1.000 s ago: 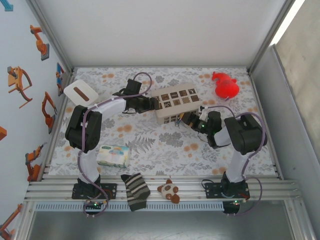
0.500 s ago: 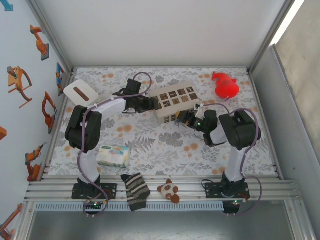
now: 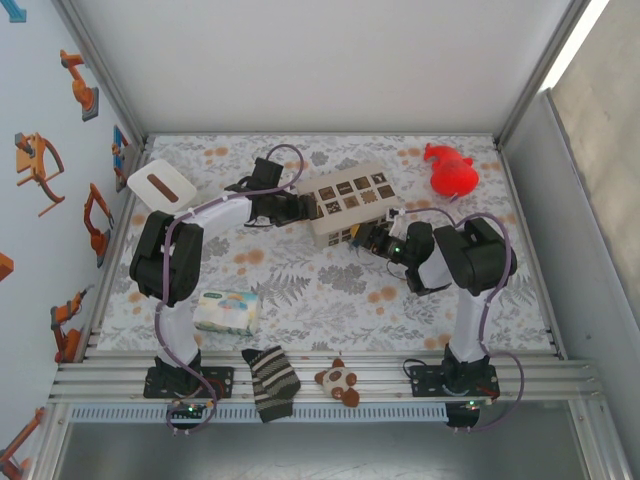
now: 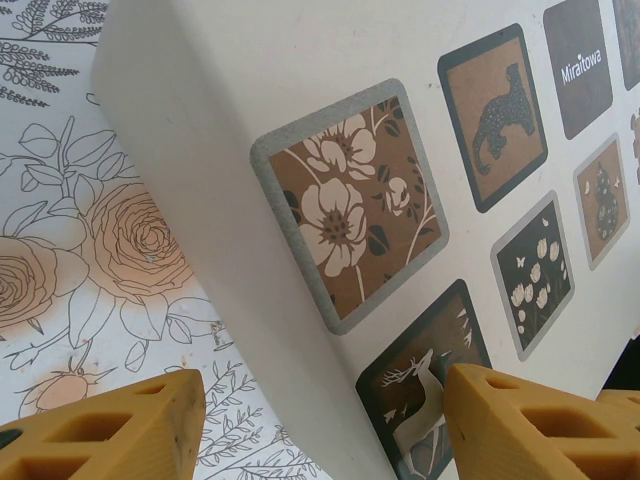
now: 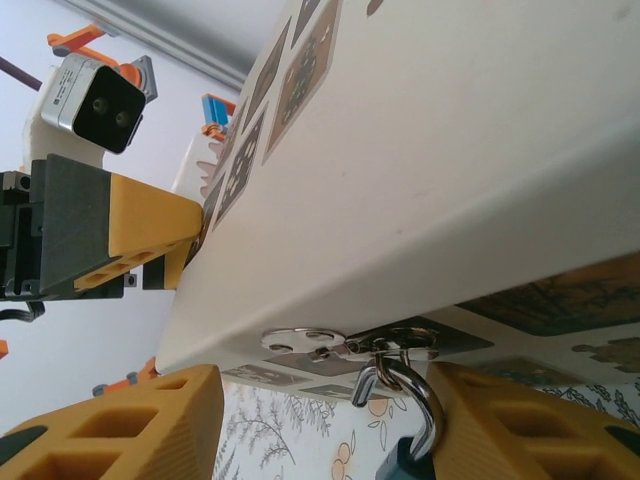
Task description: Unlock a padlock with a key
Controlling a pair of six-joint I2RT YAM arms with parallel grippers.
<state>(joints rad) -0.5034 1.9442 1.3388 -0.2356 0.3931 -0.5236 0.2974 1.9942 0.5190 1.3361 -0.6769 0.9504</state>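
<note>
Steel-shackled, the padlock (image 5: 424, 405) hangs from the hasp (image 5: 300, 342) of the box (image 5: 450, 150), bottom centre of the right wrist view, between the right hand's (image 5: 325, 400) parted fingers. Pinch its body squarely, while the left hand (image 4: 320, 400), spread wide, straddles the box corner.

Your left arm (image 3: 222, 212) & right arm (image 3: 468, 320): white links, bulky black joint housings, black base plates (image 3: 180, 380). Purple cables (image 3: 288, 152) loop along each. The fingers (image 4: 110, 425) are mustard-yellow blocks w/ cut-out pockets. Left-wrist cam (image 5: 95, 100): pale grey box, two dark lenses.
</note>
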